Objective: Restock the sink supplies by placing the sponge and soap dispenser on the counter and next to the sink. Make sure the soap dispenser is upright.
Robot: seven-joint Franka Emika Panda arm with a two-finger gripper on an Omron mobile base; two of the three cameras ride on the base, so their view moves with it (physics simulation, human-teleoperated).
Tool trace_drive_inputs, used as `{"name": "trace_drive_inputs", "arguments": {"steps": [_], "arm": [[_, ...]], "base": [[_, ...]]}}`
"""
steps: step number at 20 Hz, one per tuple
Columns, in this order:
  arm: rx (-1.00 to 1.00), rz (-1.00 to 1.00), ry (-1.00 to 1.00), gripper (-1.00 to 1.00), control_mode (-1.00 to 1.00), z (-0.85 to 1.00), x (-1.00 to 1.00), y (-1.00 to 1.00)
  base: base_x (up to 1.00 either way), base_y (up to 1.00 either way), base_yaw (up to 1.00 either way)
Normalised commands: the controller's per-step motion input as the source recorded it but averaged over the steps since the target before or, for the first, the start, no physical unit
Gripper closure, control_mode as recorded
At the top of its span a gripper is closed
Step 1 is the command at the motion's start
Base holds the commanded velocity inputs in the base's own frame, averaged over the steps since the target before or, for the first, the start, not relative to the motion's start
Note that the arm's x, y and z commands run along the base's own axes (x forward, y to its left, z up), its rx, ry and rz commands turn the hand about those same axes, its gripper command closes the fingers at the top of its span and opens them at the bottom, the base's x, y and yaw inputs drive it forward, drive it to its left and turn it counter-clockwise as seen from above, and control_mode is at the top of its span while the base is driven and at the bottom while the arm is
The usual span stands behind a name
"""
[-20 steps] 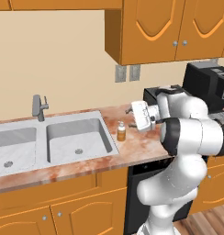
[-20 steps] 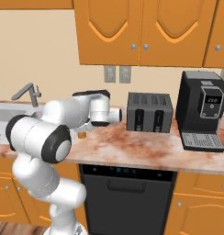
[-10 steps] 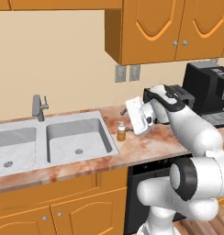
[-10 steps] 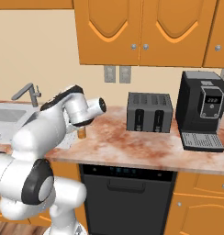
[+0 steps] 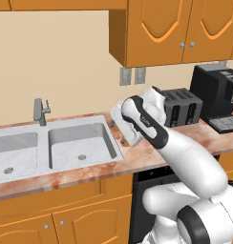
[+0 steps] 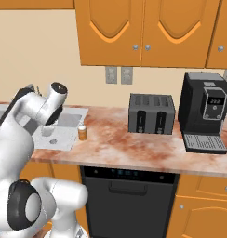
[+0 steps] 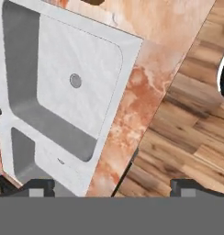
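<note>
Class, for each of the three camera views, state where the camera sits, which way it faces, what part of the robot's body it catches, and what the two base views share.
Left base view: behind-left, facing the sink; the arm rises lower right.
Right base view: behind-right, facing the toaster and coffee machine; the arm rises lower left.
Hand view: on the hand, looking down at the sink, counter edge and wooden floor; the gripper shows open jaws.
Both base views share the sink, counter and toaster.

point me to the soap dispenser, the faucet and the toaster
soap dispenser (image 6: 82, 133), right base view, on its amber body.
faucet (image 5: 39, 112), left base view, on the upright grey stem.
toaster (image 6: 151, 114), right base view, on its dark front face.
</note>
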Motion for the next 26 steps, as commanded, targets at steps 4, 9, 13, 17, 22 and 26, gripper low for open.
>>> {"name": "trace_drive_inputs", "arguments": {"steps": [4,9,13,17,22,26], "arm": [[-0.45,0.28,-0.10,-1.00,-1.00,0.00,-0.21,0.06],[-0.38,0.42,-0.13,-1.00,-1.00,-0.04,-0.18,-0.09],[-0.33,0.45,-0.09,-1.00,-1.00,-0.22,-0.18,-0.28],[-0.31,0.42,-0.08,-1.00,-1.00,-0.34,-0.30,-0.42],[-0.26,0.38,-0.08,-1.00,-1.00,-0.40,-0.52,-0.67],[-0.22,0.33,-0.09,-1.00,-1.00,-0.38,-0.29,-0.64]], "base": [[0.00,0.00,0.00],[0.00,0.00,0.00],[0.00,0.00,0.00],[0.00,0.00,0.00],[0.00,0.00,0.00],[0.00,0.00,0.00]]}}
